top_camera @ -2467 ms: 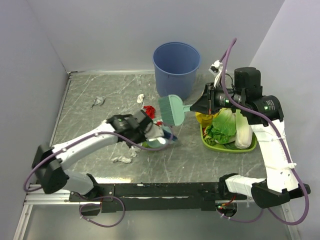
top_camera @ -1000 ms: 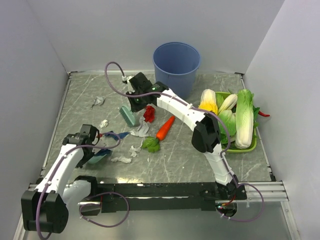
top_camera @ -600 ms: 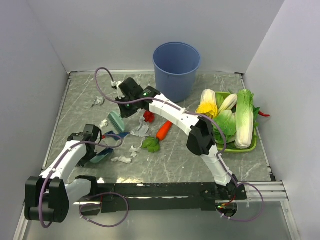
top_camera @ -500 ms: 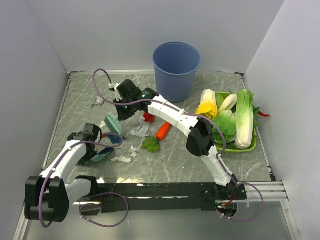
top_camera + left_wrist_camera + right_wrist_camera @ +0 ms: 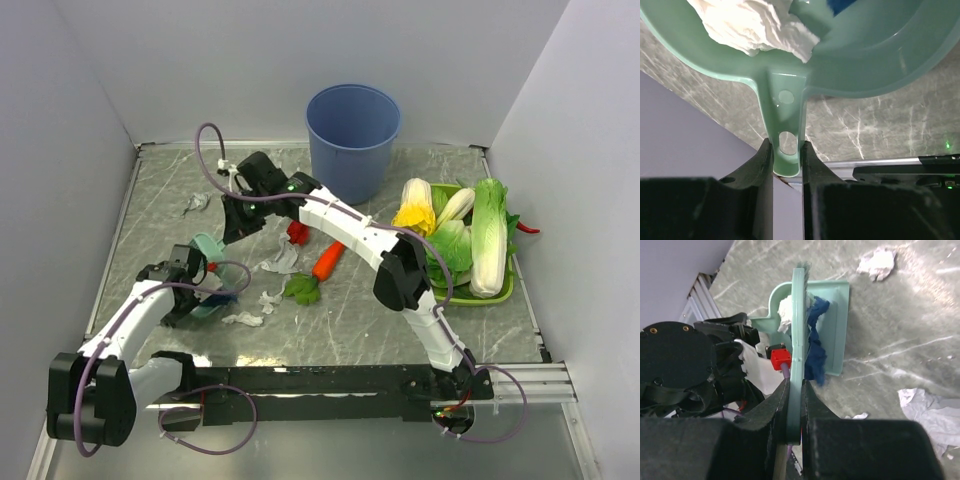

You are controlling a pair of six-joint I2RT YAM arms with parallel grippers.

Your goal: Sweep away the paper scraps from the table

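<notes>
The left pincer (image 5: 786, 150) is closed tight on the handle of a teal dustpan (image 5: 875, 60), with one finger pressed flat against each side of the handle. Two of the paper scraps (image 5: 752, 22) are in the pan: a crumpled white one near the handle end and a dark blue one (image 5: 816, 347) nearer the pan's open edge. Whether that edge touches the desk (image 5: 400, 320) cannot be told.

The right pincer (image 5: 795, 390) is clamped on the handle of a teal brush (image 5: 798, 315), which shows edge-on in the right wrist view. The right arm reaches across to the left half of the desk. It holds the brush head over the pan.

More scraps lie loose on the marble top. A grey one (image 5: 196, 203) sits near the far left corner. Two white bits (image 5: 243, 319) are just beside the pan on the right side. A larger grey-white piece (image 5: 281, 262) and a red one (image 5: 297, 232) lie next to an orange carrot (image 5: 330, 258) with green leaves.

A blue bucket (image 5: 352, 135) stands at the far edge. A green tray (image 5: 455, 297) of cabbages and other vegetables is on the right, well apart from both pincers.
</notes>
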